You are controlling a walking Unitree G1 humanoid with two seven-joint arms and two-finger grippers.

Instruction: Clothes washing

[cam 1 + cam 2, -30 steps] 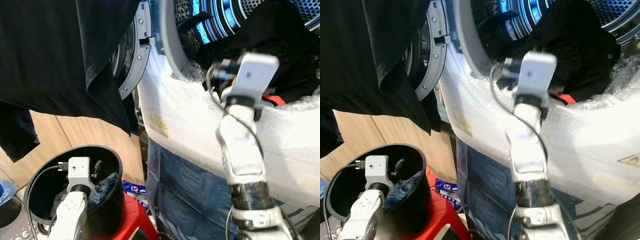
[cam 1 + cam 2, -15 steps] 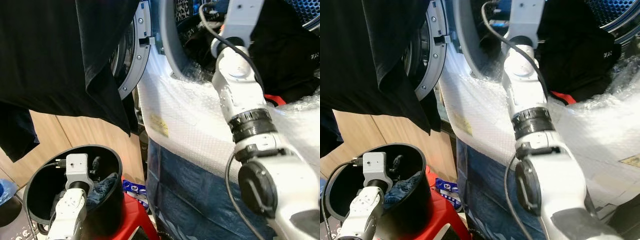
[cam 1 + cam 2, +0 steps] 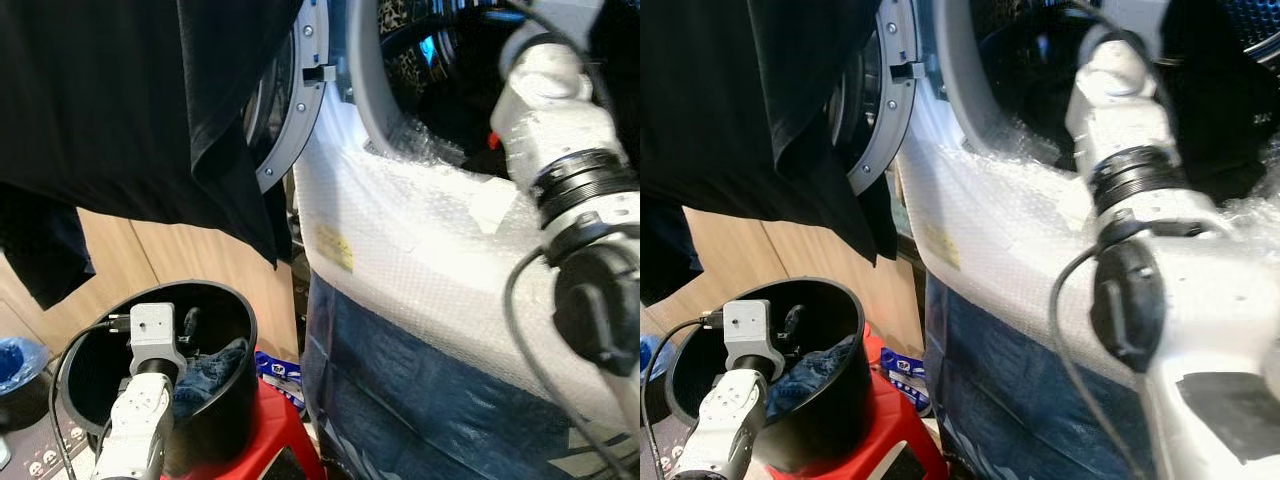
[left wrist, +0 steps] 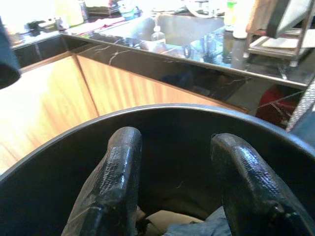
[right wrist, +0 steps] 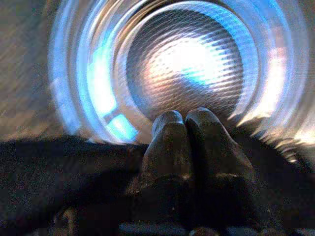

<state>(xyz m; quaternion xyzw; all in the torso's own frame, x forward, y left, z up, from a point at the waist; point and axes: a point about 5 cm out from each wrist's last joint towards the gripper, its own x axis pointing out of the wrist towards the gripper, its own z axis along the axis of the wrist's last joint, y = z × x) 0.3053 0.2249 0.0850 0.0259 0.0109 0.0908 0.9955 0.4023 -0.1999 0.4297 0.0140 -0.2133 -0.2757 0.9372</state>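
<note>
Left eye: black bucket [image 3: 225, 400] lower left, blue clothes [image 3: 210, 365] inside; right arm [image 3: 560, 150] reaches into washer drum [image 3: 440, 50] upper right.
Left wrist: left gripper [image 4: 174, 189] fingers apart inside bucket.
Right wrist: right gripper [image 5: 186, 123] fingers pressed together over dark garment [image 5: 59, 177], centre frame.

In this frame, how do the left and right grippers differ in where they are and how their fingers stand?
The left gripper sits inside the black bucket, above blue cloth; the right gripper reaches into the washing machine drum, over dark clothing. The left gripper's fingers are spread apart and grip nothing; the right gripper's fingers are pressed together, with no cloth seen between the tips. Both have two black fingers.
</note>
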